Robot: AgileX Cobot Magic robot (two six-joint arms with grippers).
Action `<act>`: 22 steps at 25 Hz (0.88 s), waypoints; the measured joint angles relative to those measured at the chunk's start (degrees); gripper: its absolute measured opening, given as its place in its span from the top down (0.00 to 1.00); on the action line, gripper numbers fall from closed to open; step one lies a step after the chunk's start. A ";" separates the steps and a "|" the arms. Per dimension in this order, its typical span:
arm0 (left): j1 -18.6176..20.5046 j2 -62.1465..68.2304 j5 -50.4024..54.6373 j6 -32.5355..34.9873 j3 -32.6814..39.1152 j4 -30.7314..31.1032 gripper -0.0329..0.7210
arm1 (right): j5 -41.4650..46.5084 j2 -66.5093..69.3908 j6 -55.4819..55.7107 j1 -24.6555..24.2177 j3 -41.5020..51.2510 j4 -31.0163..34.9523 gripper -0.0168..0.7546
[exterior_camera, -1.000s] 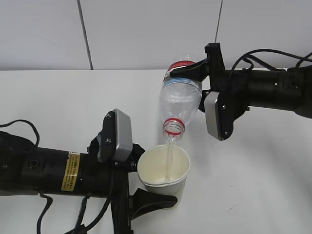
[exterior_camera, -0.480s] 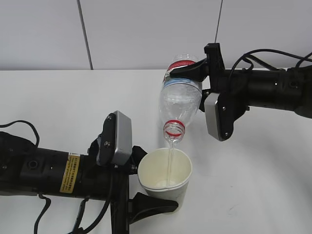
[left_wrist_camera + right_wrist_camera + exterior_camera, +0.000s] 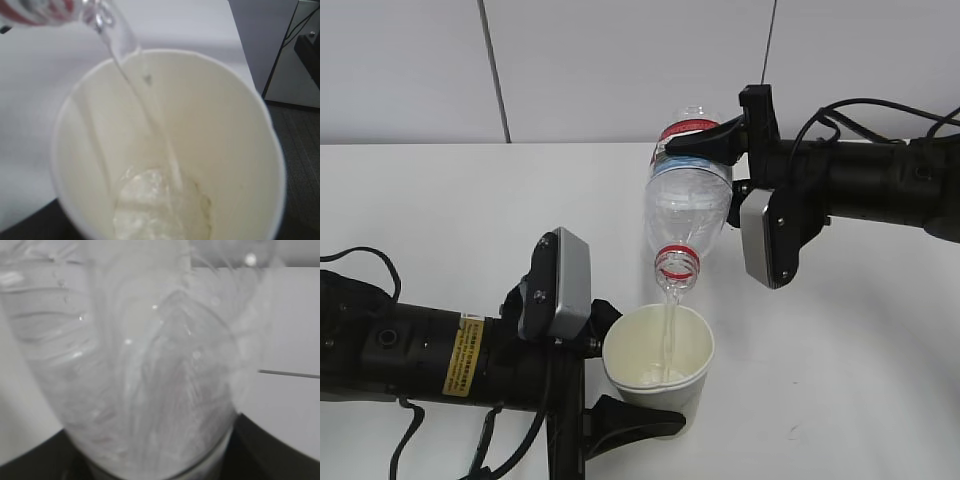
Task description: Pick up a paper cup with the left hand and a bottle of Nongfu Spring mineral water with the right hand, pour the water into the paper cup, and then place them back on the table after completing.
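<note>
Pouring: the water (image 3: 669,335) runs in a thin stream from the mouth of the bottle (image 3: 686,215) into the paper cup (image 3: 658,352); compared with a second ago the cup has hardly moved, and the stream still lands inside.
Meaning for the task: a shallow pool (image 3: 160,210) covers the cup bottom, so by my judgement the pour is under way and setting both back on the bench (image 3: 440,210) remains.
Bottle and fingers: the right hand (image 3: 730,160) has its fingers pinching the bottle's upper body, neck pointing toward 6 o'clock, just above the cup rim.
Cup and fingers: the left hand (image 3: 610,365) has its fingers closed on the paper cup from 9 o'clock, one above, one below.
</note>
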 joint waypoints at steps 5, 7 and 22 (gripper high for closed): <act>0.00 0.00 0.00 0.00 0.00 0.00 0.40 | -0.41 0.00 -1.08 0.00 0.00 0.00 0.48; 0.00 0.00 0.00 0.00 0.00 0.00 0.40 | -0.51 0.00 -1.34 0.00 0.00 0.00 0.48; 0.00 0.00 0.00 0.00 0.00 0.00 0.40 | -0.74 0.00 -2.65 0.00 -0.03 0.83 0.48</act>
